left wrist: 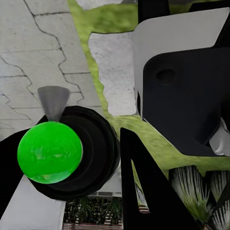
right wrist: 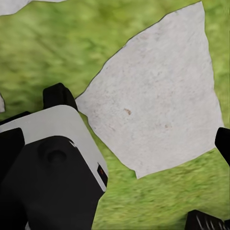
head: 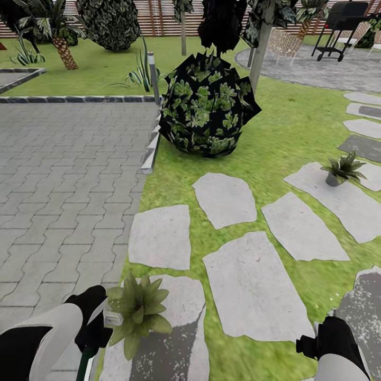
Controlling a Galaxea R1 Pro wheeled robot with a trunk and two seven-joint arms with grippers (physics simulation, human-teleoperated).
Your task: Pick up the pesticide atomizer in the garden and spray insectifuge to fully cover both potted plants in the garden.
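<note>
In the air beside the stepping stone (head: 174, 338) right before you, your left gripper (head: 94, 325) is clamped on the pesticide atomizer (head: 86, 365), its pale head close to the near potted plant (head: 138, 311), the second potted plant (head: 343, 169) stands well off right, and whether your right gripper (head: 323, 344) is parted I cannot tell.

- stepping stones (head: 250, 288) looked like rough, matt grey rock
- paving (head: 63, 174) at left was dull interlocking block
- fence (head: 159, 16) along the top edge was brown wood slats
- bottle base (left wrist: 50, 152) was glossy green plastic
</note>
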